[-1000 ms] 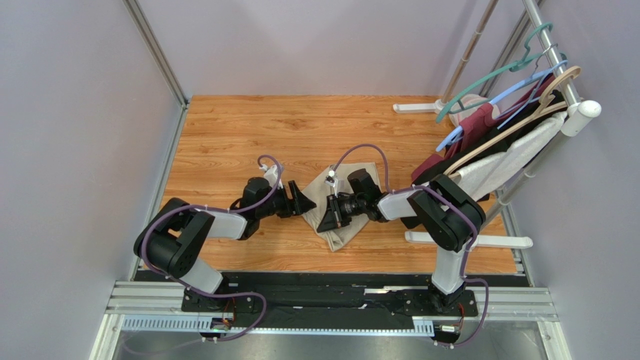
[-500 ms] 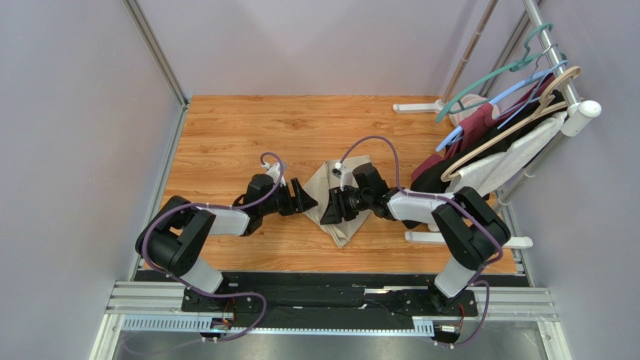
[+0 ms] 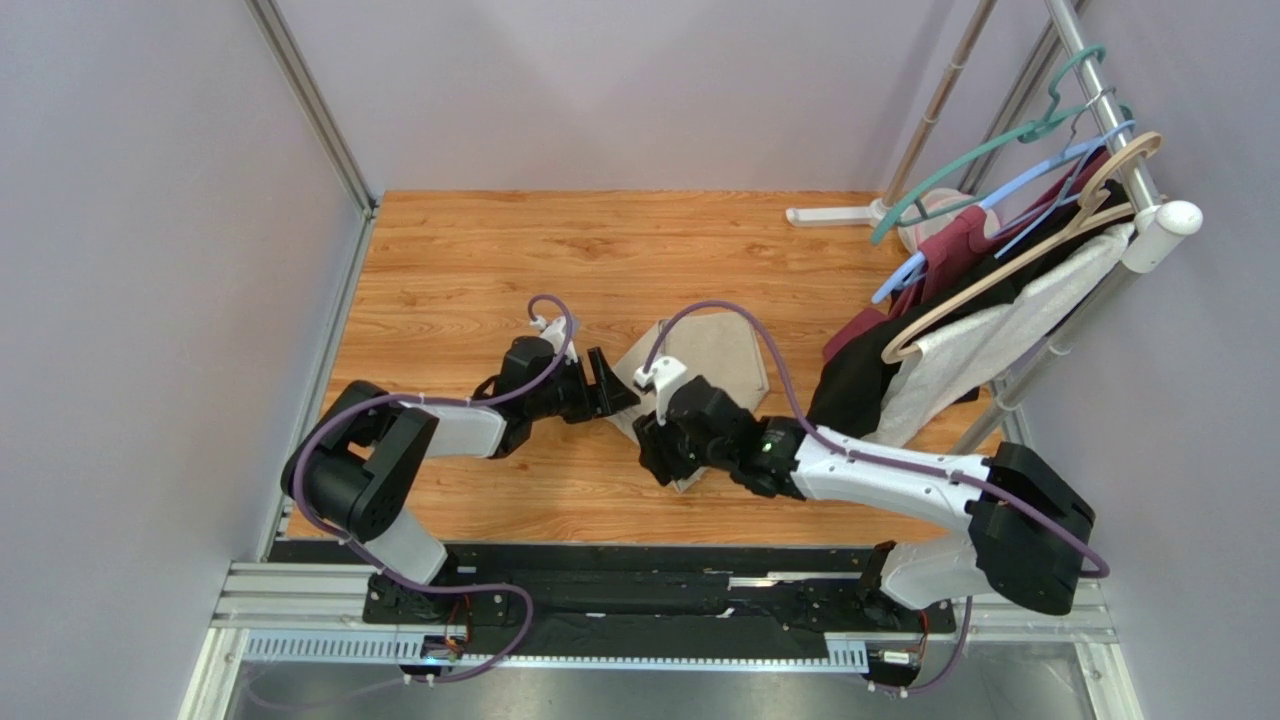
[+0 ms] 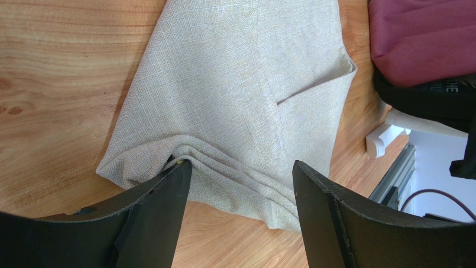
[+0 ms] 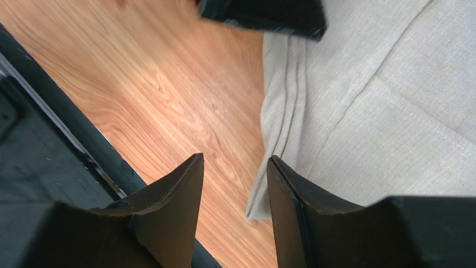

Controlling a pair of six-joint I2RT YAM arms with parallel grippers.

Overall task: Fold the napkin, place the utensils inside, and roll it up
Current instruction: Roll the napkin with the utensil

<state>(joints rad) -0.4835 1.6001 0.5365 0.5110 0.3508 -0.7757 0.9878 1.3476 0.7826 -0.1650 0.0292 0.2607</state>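
Right gripper (image 5: 234, 158) swings over to near edge of napkin (image 4: 240, 84), jaws now apart, empty; left gripper (image 4: 240, 164) wide open, empty. Cloth looks soft, limp (pinch stacked fold edge).

The left gripper (image 4: 241, 167) holds its two black fingers wide apart over a folded beige woven napkin (image 4: 240, 72) on the wood-grain table (image 4: 56, 67), the napkin's layered edge running between the fingertips, with a maroon cloth (image 4: 424, 33) beyond to the right.
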